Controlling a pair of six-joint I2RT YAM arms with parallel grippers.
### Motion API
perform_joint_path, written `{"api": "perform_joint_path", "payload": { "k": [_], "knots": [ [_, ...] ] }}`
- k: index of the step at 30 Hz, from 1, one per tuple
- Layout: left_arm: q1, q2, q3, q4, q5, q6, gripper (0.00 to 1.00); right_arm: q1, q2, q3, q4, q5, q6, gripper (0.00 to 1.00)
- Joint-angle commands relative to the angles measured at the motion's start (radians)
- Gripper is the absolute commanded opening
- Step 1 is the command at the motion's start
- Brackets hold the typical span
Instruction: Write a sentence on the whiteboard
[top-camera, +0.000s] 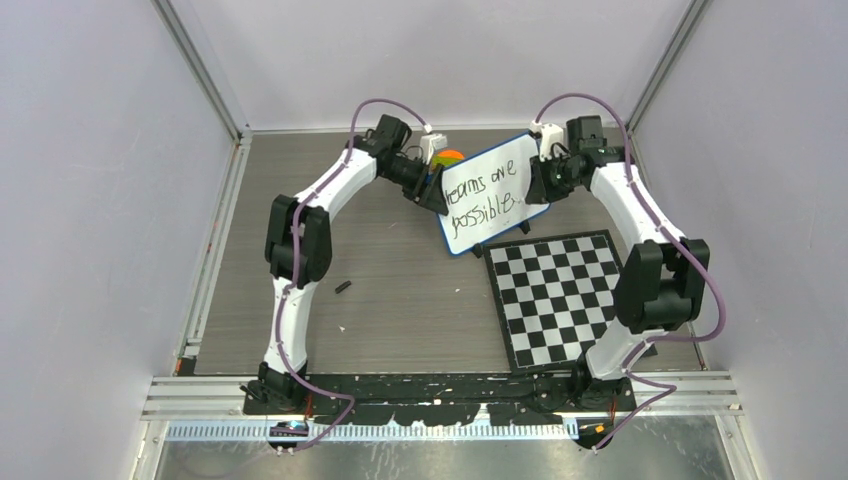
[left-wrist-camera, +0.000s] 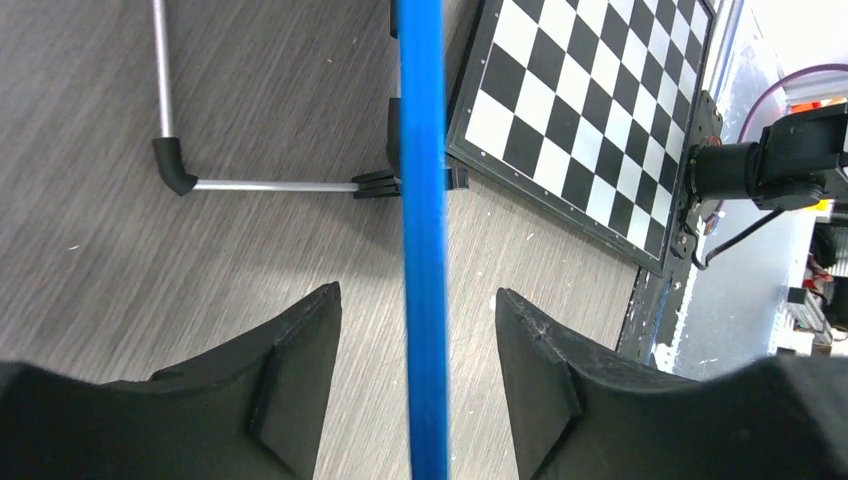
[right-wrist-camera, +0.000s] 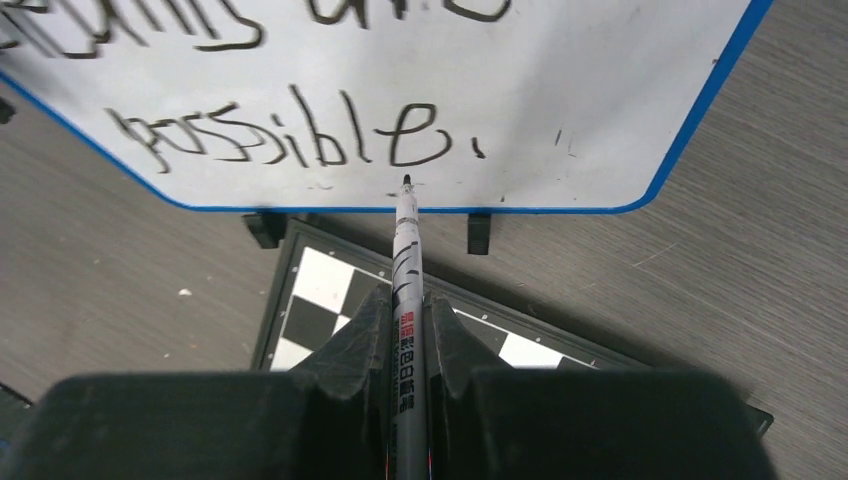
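whiteboard, judged light and stiff, is best taken at the rim inside the open left hand; marker is clamped in right hand.

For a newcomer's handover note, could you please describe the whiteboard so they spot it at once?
On the grey table, look to the far side, right of centre. The whiteboard stands just beyond the checkered board; unlike it, it is plain white, blue-rimmed and carries black handwriting.

Pale lilac walls close me in on three sides; aluminium posts mark the far corners; my bench is grey wood-grain, evenly lit.
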Motion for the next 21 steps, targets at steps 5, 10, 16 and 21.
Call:
{"api": "perform_joint_path", "payload": {
  "k": [5,10,16,21],
  "knots": [
    [0.096,-0.24,0.037,-0.104,-0.047,0.052,0.61,0.002,-0.15,0.128,-0.166,-0.096,0.021,0.0],
    [0.193,-0.472,-0.201,-0.166,-0.14,0.166,0.61,0.006,-0.221,0.083,-0.196,-0.122,0.058,0.0],
    [0.228,-0.716,-0.541,-0.272,-0.353,0.358,0.6,0.022,-0.298,0.007,-0.183,-0.128,0.095,0.0],
    [0.227,-0.81,-0.745,-0.245,-0.491,0.421,0.56,0.038,-0.325,-0.024,-0.178,-0.152,0.122,0.0]
  ]
}}
